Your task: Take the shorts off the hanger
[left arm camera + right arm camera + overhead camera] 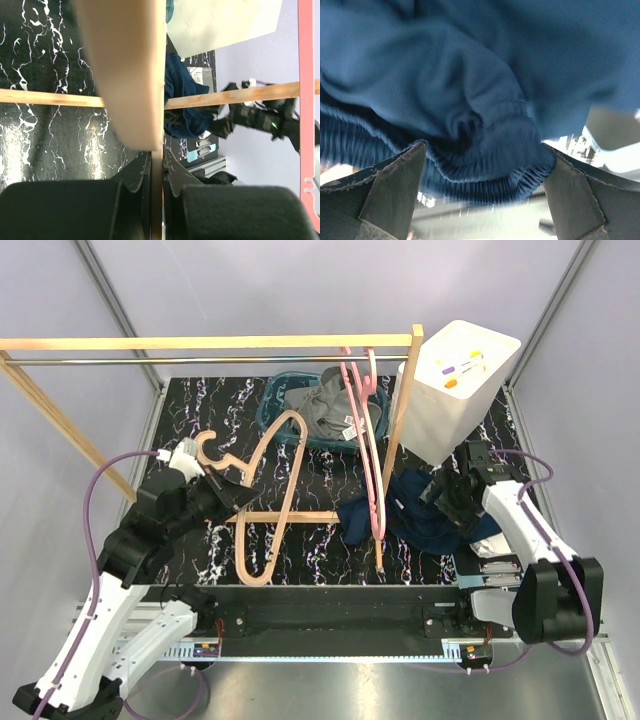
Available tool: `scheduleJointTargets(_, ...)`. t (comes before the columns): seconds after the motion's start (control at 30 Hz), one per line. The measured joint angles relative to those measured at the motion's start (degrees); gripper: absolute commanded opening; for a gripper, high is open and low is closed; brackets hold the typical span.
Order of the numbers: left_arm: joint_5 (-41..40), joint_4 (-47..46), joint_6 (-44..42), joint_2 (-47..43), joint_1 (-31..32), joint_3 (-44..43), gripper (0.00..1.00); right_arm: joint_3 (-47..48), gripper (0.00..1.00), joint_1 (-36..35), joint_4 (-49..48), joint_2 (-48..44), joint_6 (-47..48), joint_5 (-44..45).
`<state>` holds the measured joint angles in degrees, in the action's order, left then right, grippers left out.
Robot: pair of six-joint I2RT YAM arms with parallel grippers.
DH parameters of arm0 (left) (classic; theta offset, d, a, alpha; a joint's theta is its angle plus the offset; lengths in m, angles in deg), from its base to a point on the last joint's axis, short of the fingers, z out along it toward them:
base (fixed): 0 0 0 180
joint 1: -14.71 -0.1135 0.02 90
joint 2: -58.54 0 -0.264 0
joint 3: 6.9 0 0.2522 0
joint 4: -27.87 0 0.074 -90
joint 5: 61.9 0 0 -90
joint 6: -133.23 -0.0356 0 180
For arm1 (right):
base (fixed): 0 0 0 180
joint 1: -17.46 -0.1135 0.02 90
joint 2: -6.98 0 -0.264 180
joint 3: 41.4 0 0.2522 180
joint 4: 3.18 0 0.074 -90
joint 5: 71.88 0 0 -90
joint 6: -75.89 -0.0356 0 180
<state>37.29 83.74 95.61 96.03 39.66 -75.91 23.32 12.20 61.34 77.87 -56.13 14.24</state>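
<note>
Dark navy blue fabric shorts lie crumpled on the black marbled worktop, at its right side, below the white box. Their left edge lies well below the long pink plastic hanger, which hangs from the metal rail. The fabric is not threaded on that hanger. Plain mid-grey fabric shorts with a white label rest in the teal basket at the rear.

The right hand is released. In the right wrist view its fingers stand wide apart, with the gathered elastic waistband of the navy shorts bunched loosely between them and not pinched. The left hand is clenched on the bare tan curved hanger, held well above the worktop.

Handling judgement: the navy shorts are light, soft and limp, and they fold wherever they are lifted. The knit surface looks likely to slide off smooth plastic readily. The ribbed waistband is the thickest, firmest part, so take hold there. A pinch on a single thin layer risks slipping.
</note>
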Motion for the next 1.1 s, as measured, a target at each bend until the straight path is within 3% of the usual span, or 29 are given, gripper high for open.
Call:
scheduleJointTargets(0.2, 0.4, 1.5, 0.2, -1.4, 0.0, 0.5, 0.00, 0.5, 1.00, -3.1, -5.9, 5.7, -1.2, 7.9)
scheduleJointTargets(0.37, 0.4, 2.1, 0.2, -2.1, 0.0, 0.5, 0.00, 3.2, 1.00, -14.7, -7.1, 13.5, -5.4, 16.6)
scheduleJointTargets(0.47, 0.4, 2.4, 0.2, -2.5, 0.0, 0.5, 0.00, 4.8, 0.90, -15.8, -7.9, 19.8, -6.2, 17.0)
scheduleJointTargets(0.53, 0.4, 2.6, 0.2, -2.7, 0.0, 0.5, 0.00, 6.8, 0.77, -15.7, -7.9, 22.7, -5.5, 15.7)
scheduleJointTargets(0.7, 0.3, 4.2, 0.2, -4.2, 0.0, 0.5, 0.00, 5.6, 0.52, -16.4, -13.2, 22.3, -4.2, 14.1)
scheduleJointTargets(0.73, 0.3, 4.6, 0.2, -4.5, 0.0, 0.5, 0.00, 4.9, 0.39, -16.5, -14.1, 21.8, -3.8, 14.0)
scheduleJointTargets(0.8, 0.2, 5.1, 0.2, -5.2, 0.0, 0.5, 0.00, 3.3, 0.24, -16.6, -16.7, 20.6, -3.6, 12.9)
scheduleJointTargets(0.83, 0.1, 5.3, 0.2, -5.5, 0.0, 0.5, 0.00, 2.9, 0.08, -16.7, -17.4, 20.3, -2.9, 12.6)
scheduleJointTargets(0.87, 0.0, 5.4, 0.2, -5.7, 0.0, 0.5, 0.00, 2.5, 0.01, -16.8, -18.0, 19.8, -2.3, 12.4)
scheduleJointTargets(1.1, -0.4, 5.9, 0.1, -5.2, 0.0, 0.1, 0.00, 1.5, 0.00, -16.8, -16.0, 15.0, 0.1, 11.8)
